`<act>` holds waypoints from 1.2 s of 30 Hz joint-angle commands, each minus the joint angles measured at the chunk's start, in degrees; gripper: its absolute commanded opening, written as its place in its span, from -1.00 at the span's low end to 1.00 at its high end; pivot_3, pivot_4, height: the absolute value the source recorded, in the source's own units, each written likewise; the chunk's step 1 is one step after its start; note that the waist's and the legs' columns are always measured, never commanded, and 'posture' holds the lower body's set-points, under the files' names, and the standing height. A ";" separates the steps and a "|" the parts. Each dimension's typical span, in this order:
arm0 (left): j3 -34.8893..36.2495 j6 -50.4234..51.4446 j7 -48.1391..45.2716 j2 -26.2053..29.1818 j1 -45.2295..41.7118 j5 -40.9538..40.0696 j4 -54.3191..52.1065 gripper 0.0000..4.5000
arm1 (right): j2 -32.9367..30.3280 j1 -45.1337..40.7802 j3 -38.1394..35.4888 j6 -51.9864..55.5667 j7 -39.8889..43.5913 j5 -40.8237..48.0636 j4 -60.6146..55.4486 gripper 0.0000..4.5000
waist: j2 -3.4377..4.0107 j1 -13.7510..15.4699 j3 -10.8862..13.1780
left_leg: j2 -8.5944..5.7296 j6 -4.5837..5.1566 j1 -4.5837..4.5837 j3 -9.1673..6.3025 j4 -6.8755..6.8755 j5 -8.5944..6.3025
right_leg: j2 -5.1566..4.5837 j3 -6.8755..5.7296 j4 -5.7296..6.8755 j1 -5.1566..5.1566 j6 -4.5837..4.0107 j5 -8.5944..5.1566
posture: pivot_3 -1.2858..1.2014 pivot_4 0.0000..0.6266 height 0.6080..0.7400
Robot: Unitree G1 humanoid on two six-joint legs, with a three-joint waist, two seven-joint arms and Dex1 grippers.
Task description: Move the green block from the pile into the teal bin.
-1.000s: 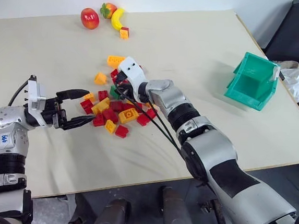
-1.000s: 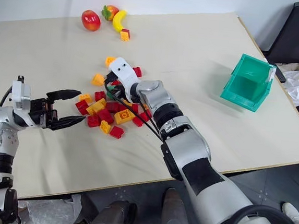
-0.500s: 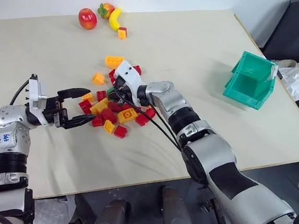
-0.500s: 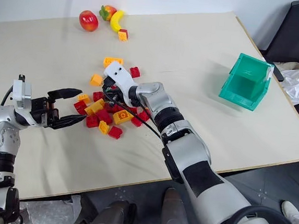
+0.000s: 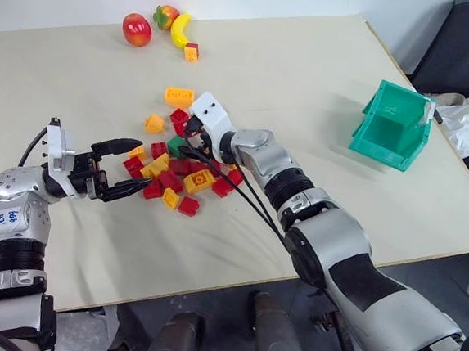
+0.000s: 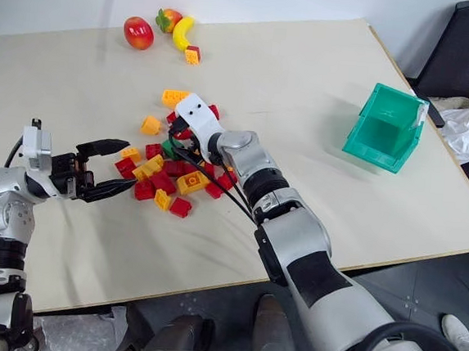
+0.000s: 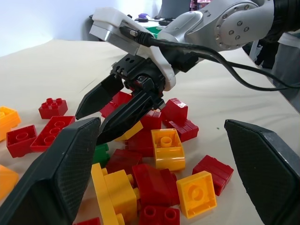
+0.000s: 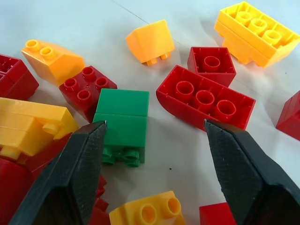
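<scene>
The green block (image 8: 122,125) lay on its side on the bench (image 5: 307,91) at the edge of the pile (image 5: 178,166), just under the open right hand (image 7: 110,112), closer to one finger, while the open left hand (image 5: 124,168) waited farther off.

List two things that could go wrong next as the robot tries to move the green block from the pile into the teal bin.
1. The green block lies on its side, touching a red brick, and the open right gripper sits off-centre over it. Closing could catch the neighbour or nudge the block away.
2. The teal bin stands far across the table, upright. A loosely held block might drop during the carry.
</scene>
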 commanded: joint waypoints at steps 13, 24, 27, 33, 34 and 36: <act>0.39 -0.74 0.35 0.08 -0.72 -0.66 -1.17 1.00 | 4.61 -1.41 -0.48 1.56 1.58 0.05 1.30 0.55 | 0.00 -0.04 0.00 | 0.01 0.00 0.00 0.01 0.00 0.00 | 0.02 0.03 0.00 0.00 0.00 0.00 | 0.03 -0.52 1.00; 0.24 -0.58 0.72 -0.26 -0.58 -0.72 -1.74 1.00 | 6.09 -1.46 -2.01 1.93 0.30 1.56 1.12 -0.36 | 0.00 -0.06 -0.02 | 0.04 -0.02 0.03 0.04 0.02 0.00 | 0.04 0.07 0.03 0.01 0.00 0.00 | 0.03 -0.52 1.00; 0.07 -0.58 0.85 -0.45 -0.70 -0.70 -1.75 1.00 | 5.91 -1.53 -2.31 1.93 1.35 2.05 0.42 -0.36 | 0.00 -0.07 -0.02 | 0.04 -0.02 0.03 0.05 0.02 0.00 | 0.05 0.08 0.03 0.01 0.00 0.00 | 0.03 -0.52 1.00; -0.82 -0.29 0.72 -1.00 -2.11 -0.58 -1.55 1.00 | 2.26 -1.27 -1.97 3.16 7.26 3.60 -5.94 -0.36 | 0.00 -0.02 -0.01 | 0.04 -0.02 0.02 0.04 0.02 0.00 | 0.05 0.07 0.02 0.01 0.00 0.00 | 0.03 -0.52 1.00; -1.05 -0.12 0.80 -1.13 -2.36 -0.57 -1.82 1.00 | 1.00 -0.70 -1.51 3.61 9.12 3.67 -8.44 -0.36 | 0.00 0.02 -0.01 | 0.04 -0.02 0.02 0.04 0.02 0.00 | 0.05 0.07 0.02 0.01 0.00 0.00 | 0.03 -0.52 1.00; -1.55 0.28 1.03 -1.38 -2.85 -0.52 -2.22 1.00 | -2.17 1.37 0.37 4.46 13.06 3.14 -15.06 -0.36 | 0.00 0.07 -0.01 | 0.04 -0.02 0.01 0.04 0.03 0.00 | 0.05 0.07 0.02 0.01 0.00 0.00 | 0.03 -0.52 1.00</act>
